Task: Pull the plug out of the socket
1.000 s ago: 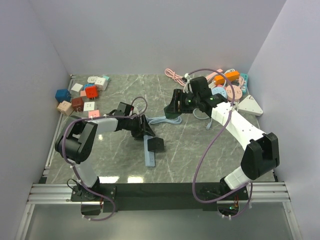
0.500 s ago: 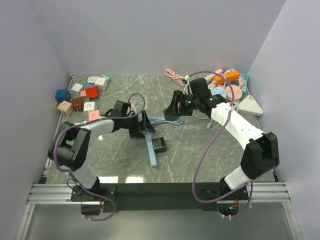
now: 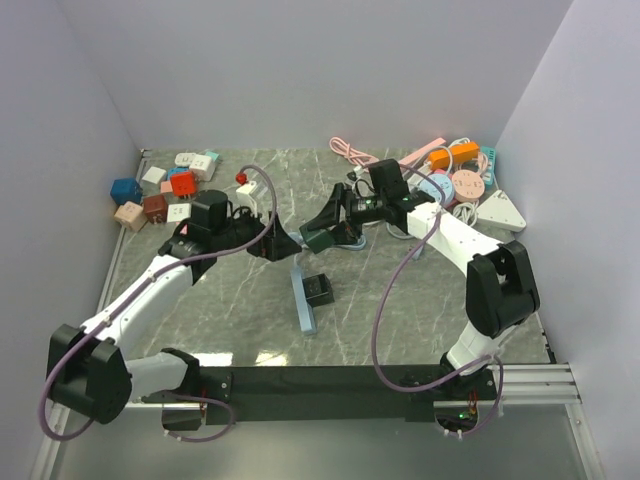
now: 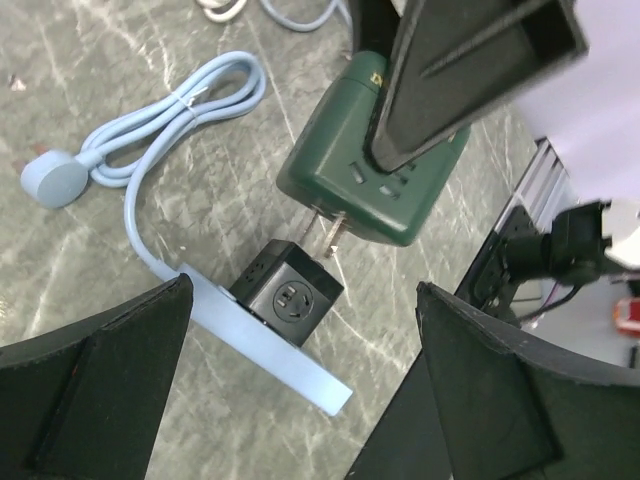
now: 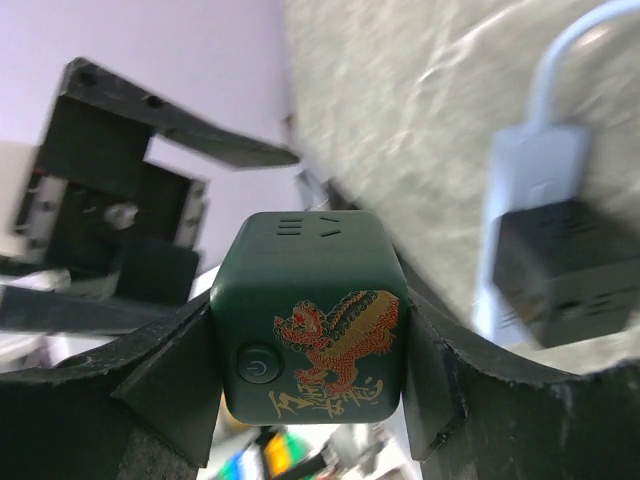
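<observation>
Left wrist view first — we see the green plug [image 4: 375,165] up in the air. Its two metal pins [image 4: 327,235] are bare and point down at the black socket cube [image 4: 285,290]. The cube sits against the side of the blue power strip [image 4: 270,350], which lies flat on the table [image 3: 400,300]. In the top view the plug and the cube are apart, so we think the pull is done.

The right gripper [image 5: 305,330] has the plug pinched between its two fingers, one on each flat side. The left gripper [image 3: 285,245] is spread wide and holds nothing. It hangs near the strip.

We think the plug is a hard, smooth little block — light, and it will not squash. Smooth sides can slip, so a firm squeeze on the two flat faces looks best to us, just as the right gripper has it. The pins are thin and could bend, so we would keep fingers off them and not bump them on the cube. The strip looks light too, and it may slide if nothing holds it down.
</observation>
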Available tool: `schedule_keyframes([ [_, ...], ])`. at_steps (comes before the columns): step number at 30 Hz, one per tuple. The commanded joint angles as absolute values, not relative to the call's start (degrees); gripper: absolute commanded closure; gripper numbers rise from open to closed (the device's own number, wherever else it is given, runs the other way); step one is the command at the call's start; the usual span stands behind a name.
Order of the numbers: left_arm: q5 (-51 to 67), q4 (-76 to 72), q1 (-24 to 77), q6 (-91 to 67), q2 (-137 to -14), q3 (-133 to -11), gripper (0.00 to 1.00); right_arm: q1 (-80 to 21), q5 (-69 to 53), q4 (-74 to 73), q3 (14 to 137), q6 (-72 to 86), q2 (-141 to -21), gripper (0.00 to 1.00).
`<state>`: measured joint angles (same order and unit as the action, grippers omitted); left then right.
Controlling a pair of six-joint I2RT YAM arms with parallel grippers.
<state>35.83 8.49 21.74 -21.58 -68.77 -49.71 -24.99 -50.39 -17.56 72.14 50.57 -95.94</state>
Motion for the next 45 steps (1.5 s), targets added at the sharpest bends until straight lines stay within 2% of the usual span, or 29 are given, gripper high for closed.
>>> schedule_keyframes([
  [1, 39.6, 5.7, 22.0, -14.8, -64.8, -47.9, 0.01, -25.0, -62.1, -9.7, 72.1, 59.0, -95.4, 1.00],
  [11, 41.8, 5.8, 23.6, -10.7, -64.6, -50.4, 0.01, -28.7, -66.6, -13.6, 74.4, 57.1, -99.3, 1.00],
  [20, 38.8, 6.6, 29.0, -10.0, -66.8, -52.8, 0.01, -31.6, -69.2, -8.4, 75.4, 61.6, -100.4, 1.00],
  [23, 37.7, 7.3, 29.4, -10.1, -67.2, -53.0, 0.09, -32.0, -70.1, -4.3, 74.4, 64.7, -100.1, 1.00],
  [24, 37.6, 7.6, 29.4, -10.0, -67.5, -53.2, 0.19, -31.9, -70.4, -3.3, 73.9, 66.1, -99.8, 1.00],
  [26, 37.7, 9.9, 29.4, -9.6, -68.5, -54.4, 0.33, -32.0, -71.0, -0.5, 73.4, 67.8, -99.7, 1.00],
  [27, 37.6, 10.5, 29.4, -9.6, -69.0, -54.8, 0.52, -32.0, -71.2, -0.1, 72.8, 69.4, -99.4, 1.00],
  [28, 37.6, 11.0, 29.4, -9.5, -69.3, -55.1, 0.61, -31.8, -71.4, 1.7, 72.4, 70.2, -99.3, 0.98],
  [30, 37.3, 11.8, 29.4, -9.7, -69.7, -55.8, 0.76, -31.9, -71.7, 4.6, 71.8, 72.2, -99.1, 0.89],
  [32, 36.1, 12.0, 29.4, -9.8, -69.3, -56.1, 0.86, -31.6, -71.5, 5.5, 71.5, 72.9, -99.0, 0.73],
  [33, 35.9, 12.3, 29.4, -9.8, -68.6, -56.1, 1.00, -31.0, -71.3, 5.4, 71.3, 73.1, -98.8, 0.57],
  [36, 34.1, 13.7, 29.4, -9.1, -67.1, -56.3, 1.00, -28.3, -68.9, 3.7, 70.1, 72.9, -97.7, 0.40],
  [40, 31.6, 15.6, 28.0, -6.9, -65.5, -55.2, 1.00, -20.9, -64.9, 1.7, 66.5, 73.6, -95.2, 0.35],
  [45, 35.8, 17.3, 22.1, -4.4, -65.0, -54.1, 1.00, -11.5, -65.0, 4.7, 62.0, 76.0, -93.4, 0.33],
])
